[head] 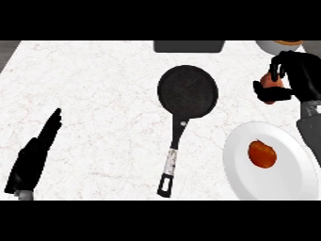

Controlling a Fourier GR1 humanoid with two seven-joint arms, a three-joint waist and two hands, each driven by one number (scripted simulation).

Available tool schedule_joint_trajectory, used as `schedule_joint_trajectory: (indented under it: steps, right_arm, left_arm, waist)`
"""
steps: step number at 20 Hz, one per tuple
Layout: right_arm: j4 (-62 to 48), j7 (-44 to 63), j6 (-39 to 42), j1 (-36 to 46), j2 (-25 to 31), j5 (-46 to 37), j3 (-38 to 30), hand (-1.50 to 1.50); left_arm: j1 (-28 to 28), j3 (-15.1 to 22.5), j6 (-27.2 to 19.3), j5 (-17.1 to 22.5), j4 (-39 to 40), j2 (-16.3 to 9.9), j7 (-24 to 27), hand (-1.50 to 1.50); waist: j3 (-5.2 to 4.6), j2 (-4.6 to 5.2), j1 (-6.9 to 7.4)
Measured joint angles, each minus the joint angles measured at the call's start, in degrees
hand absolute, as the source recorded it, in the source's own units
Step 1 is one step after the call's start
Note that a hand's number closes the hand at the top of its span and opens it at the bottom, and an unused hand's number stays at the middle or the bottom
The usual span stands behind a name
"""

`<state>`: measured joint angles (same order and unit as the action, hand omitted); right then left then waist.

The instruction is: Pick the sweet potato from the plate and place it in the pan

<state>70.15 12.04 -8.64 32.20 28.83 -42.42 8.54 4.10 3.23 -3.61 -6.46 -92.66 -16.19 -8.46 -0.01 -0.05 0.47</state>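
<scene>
This is a kitchen: a white marble-veined stone counter [93, 94] carries a black round frying pan with a long handle [187, 92] and a white round plate [288, 174] for food.

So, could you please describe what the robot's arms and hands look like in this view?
Both hands are black with slender fingers: the left hand shows as a long dark shape, the right hand looks bulkier. The right forearm is a smooth grey cylinder joined at a lighter wrist piece. No cables or markings show.

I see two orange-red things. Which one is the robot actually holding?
The one at the upper right, the orange piece gripped in the right robot hand above the counter. The other, a round orange-red item, lies untouched on the white plate.
</scene>
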Motion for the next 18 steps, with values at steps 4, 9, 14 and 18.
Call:
schedule_joint_trajectory:
  steps: [4,9,14,18]
  right_arm:
    - [-5.3,-0.1,0.8,6.8,-5.3,0.7,-0.1,1.5]
    - [-17.7,-1.7,-1.6,15.3,-12.1,1.2,-2.0,1.5]
    - [-30.8,-4.1,-4.2,22.3,-18.1,1.5,-3.8,1.5]
    - [-41.0,-5.1,-6.3,26.9,-21.2,0.3,-4.6,1.5]
  left_arm:
    - [-0.4,-0.6,0.9,0.2,1.9,0.1,1.7,0.0]
    - [-1.8,-1.0,1.7,0.2,2.5,0.2,1.2,0.0]
    - [-2.9,-0.1,1.3,-0.9,2.8,1.4,0.9,0.0]
    - [-3.6,0.2,1.8,-1.0,2.8,1.6,1.0,0.0]
  waist:
    - [-0.01,0.19,0.5]
    - [0.01,0.47,1.2]
    - [0.03,0.8,1.93]
    - [0.04,1.14,2.75]
